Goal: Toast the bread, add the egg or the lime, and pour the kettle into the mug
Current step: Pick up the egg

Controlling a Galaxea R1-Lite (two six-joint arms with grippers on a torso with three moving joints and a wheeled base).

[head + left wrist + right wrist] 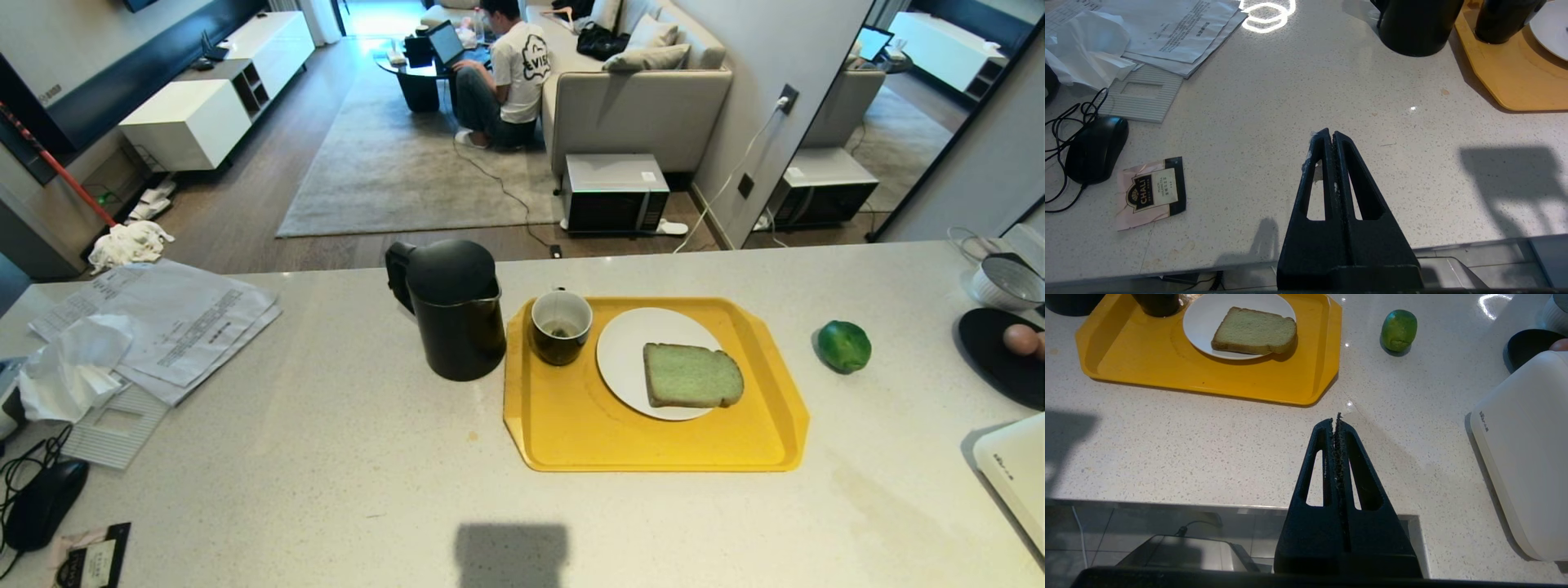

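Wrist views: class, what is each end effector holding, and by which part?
Nothing. The left end effector and right end effector are both shut and empty above the counter.

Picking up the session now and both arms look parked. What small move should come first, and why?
Probably bring the right end effector forward toward the bread and open it. The slice lies flat and untouched on the white plate in the yellow tray; both the right and the left end effector are shut, empty and back at the counter's near edge. Toasting comes first, and the bread sits on the right arm's side.

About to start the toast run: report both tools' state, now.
Left tool: closed, empty, above the bare counter.
Right tool: closed, empty, short of the yellow tray.
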